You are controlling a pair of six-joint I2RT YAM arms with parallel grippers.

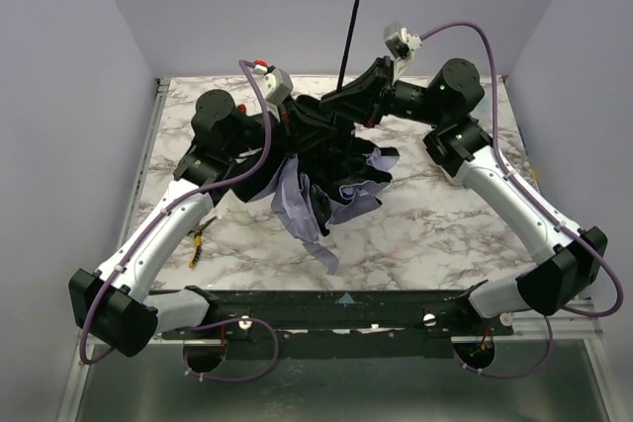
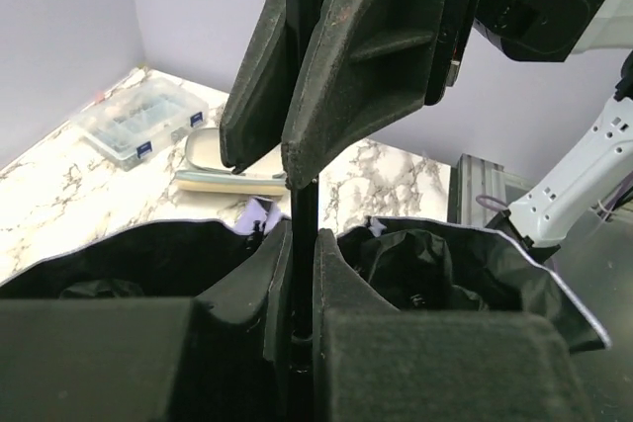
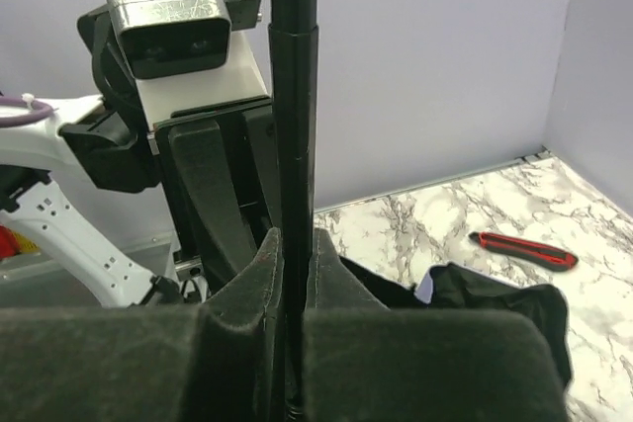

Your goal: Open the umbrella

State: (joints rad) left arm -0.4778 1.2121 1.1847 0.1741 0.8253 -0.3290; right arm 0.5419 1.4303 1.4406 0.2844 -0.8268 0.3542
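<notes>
Just above the left tool (image 2: pixel 302 244), clamped on the umbrella (image 1: pixel 292 200) shaft (image 3: pixel 294 96), the right tool (image 3: pixel 295 239) clamps it too, seemingly to stretch it

The top view looks down over the table (image 1: pixel 425 234); both wrist views closely face the umbrella shaft (image 3: pixel 295 96) from opposite sides.

At table (image 1: pixel 445 234) centre, umbrella (image 1: pixel 293 195) upright, right tool (image 3: pixel 295 244) above left tool (image 2: pixel 300 239) on its shaft; pliers (image 1: pixel 198 240) seemingly front-left.
</notes>
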